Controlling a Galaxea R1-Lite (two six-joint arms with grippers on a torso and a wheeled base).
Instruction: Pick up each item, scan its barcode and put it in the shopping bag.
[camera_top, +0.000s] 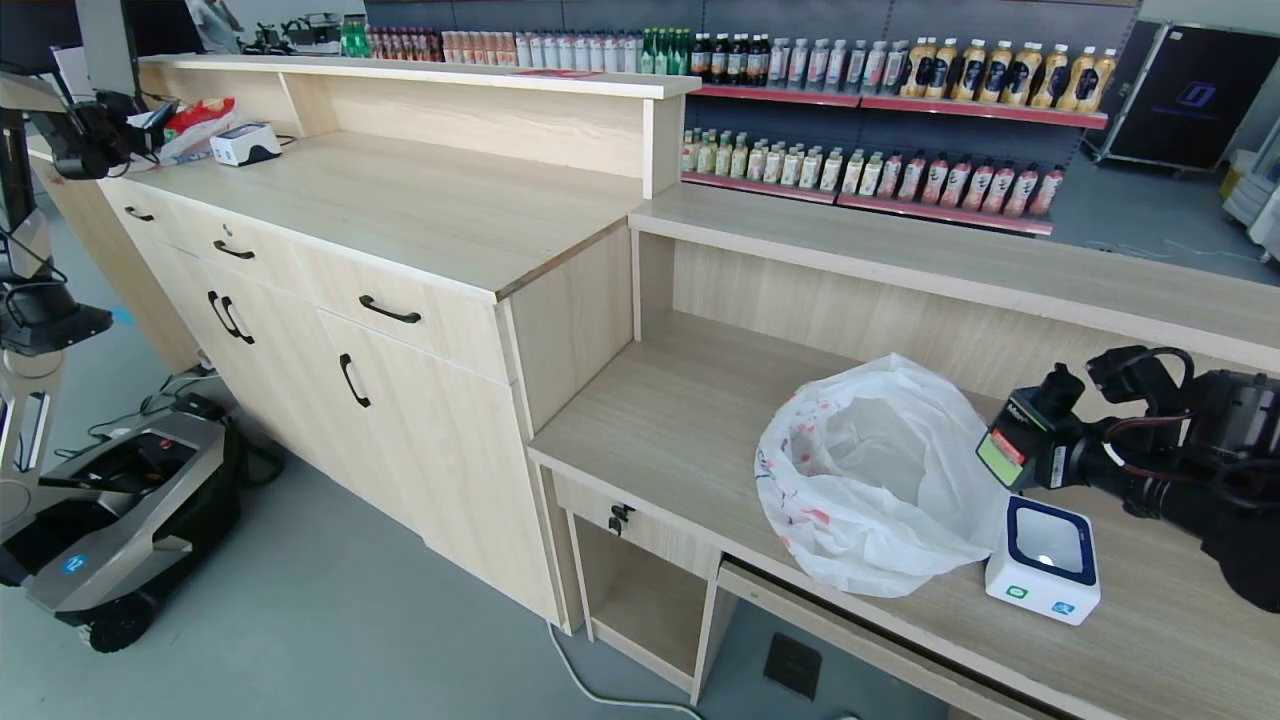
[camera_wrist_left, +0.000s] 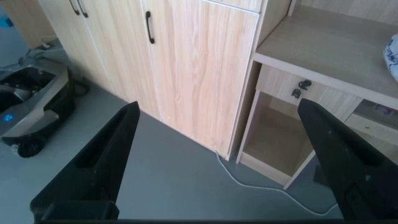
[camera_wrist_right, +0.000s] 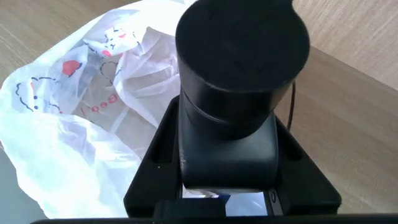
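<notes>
The right gripper (camera_top: 1045, 450) is clamping a dark bottle (camera_top: 1030, 435) with a round black cap at the right of the head view, holding it above the low desk (camera_top: 660, 420). The bottle is hanging just over a white scanner (camera_top: 1045, 560) with a blue-rimmed window and two small coloured stickers on its front face. A green and red label on the bottle is facing left; its print is too small to read.

The white plastic shopping bag (camera_top: 870, 480) is sitting open-mouthed on the desk, touching the scanner's left side. It is showing red and dark cartoon print, with some red lettering that cannot be made out.

In the left wrist view, the left gripper (camera_wrist_left: 217, 106) is hanging with its two black fingers spread wide and nothing between them, above grey floor in front of the wooden cabinet doors (camera_wrist_left: 205, 68).

At the upper left of the head view, a second scanner (camera_top: 245, 143) and a red snack packet (camera_top: 200, 118) are lying on the tall counter (camera_top: 400, 200). Along the top, store shelves (camera_top: 880, 100) are carrying rows of bottled drinks.
</notes>
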